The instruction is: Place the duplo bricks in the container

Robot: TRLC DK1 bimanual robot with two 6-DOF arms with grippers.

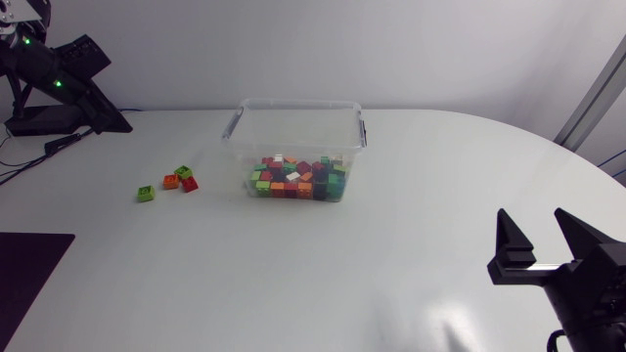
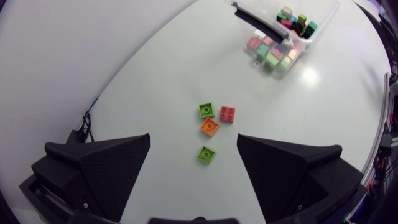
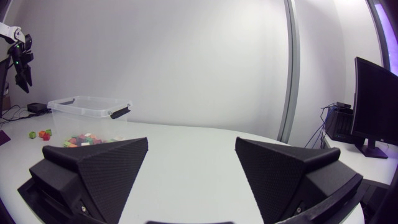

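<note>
A clear plastic container (image 1: 298, 132) stands at the table's middle back, holding several coloured duplo bricks (image 1: 296, 181). To its left lie loose bricks: a green one (image 1: 146, 194), an orange one (image 1: 170, 182), another green one (image 1: 183, 173) and a red one (image 1: 189, 183). My left gripper (image 2: 193, 168) hangs open high above these bricks, with the nearest green brick (image 2: 206, 154) far below between its fingers. My left arm (image 1: 59, 78) enters at the far left. My right gripper (image 1: 543, 240) stands open near the front right, holding nothing, far from the container (image 3: 87, 109).
A dark mat (image 1: 24, 279) lies at the table's front left corner. A cable (image 2: 87, 121) runs along the left edge. The container's black handle clips (image 1: 363, 132) are at its sides.
</note>
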